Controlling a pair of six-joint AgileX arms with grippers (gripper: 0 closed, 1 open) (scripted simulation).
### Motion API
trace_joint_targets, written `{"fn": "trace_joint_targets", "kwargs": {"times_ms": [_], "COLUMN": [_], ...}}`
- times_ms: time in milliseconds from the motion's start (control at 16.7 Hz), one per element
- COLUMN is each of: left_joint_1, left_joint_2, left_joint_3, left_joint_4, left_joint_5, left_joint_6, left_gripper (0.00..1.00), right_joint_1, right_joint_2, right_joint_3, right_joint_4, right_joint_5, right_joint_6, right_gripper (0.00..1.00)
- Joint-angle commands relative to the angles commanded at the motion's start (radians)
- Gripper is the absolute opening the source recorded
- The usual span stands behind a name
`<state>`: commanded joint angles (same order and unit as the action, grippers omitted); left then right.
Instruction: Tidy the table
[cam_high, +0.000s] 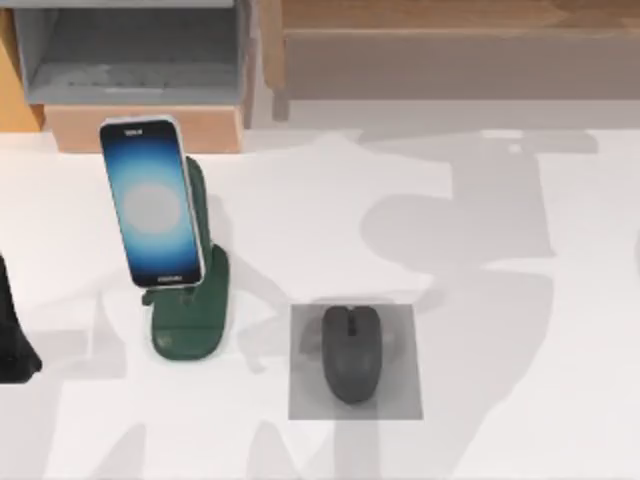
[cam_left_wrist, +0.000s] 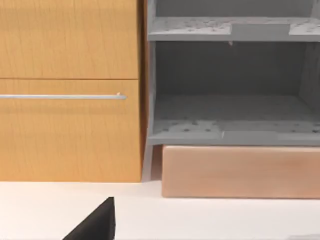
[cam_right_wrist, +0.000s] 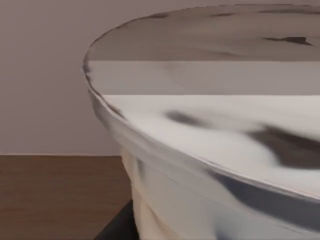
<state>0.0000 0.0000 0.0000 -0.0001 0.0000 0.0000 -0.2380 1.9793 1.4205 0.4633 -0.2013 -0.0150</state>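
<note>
Table (cam_high: 520, 300) spans the top view, holding a phone (cam_high: 150, 203) on its green stand (cam_high: 195, 320) at centre-left and a mouse (cam_high: 351, 352), long axis vertical, lower centre; left arm (cam_high: 12, 330) nearer both, claw state undeterminable.

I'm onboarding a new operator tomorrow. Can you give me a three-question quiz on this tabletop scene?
1. True or false: the dark grey computer mouse lies on the small grey square mat.
2. What holds the glowing-screen smartphone? A) dark green stand B) grey shelf compartment C) white table
3. On which side of the mat, in the top view, is the stand?

Key: 1 true; 2 A; 3 left.
</note>
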Motion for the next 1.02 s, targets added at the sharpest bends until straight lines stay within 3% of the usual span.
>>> {"fn": "trace_joint_targets", "kwargs": {"times_ms": [720, 1020], "left_joint_1": [0.0, 0.0], "left_joint_2": [0.0, 0.0], "left_joint_3": [0.0, 0.0], "left_joint_4": [0.0, 0.0], "left_joint_5": [0.0, 0.0], "left_joint_6": [0.0, 0.0], "left_gripper": [1.0, 1.0], "right_joint_1": [0.0, 0.0], "right_joint_2": [0.0, 0.0], "right_joint_3": [0.0, 0.0], "right_joint_4": [0.0, 0.0], "right_joint_5": [0.0, 0.0], "right_joint_6": [0.0, 0.0], "right_gripper": [0.0, 0.38]}}
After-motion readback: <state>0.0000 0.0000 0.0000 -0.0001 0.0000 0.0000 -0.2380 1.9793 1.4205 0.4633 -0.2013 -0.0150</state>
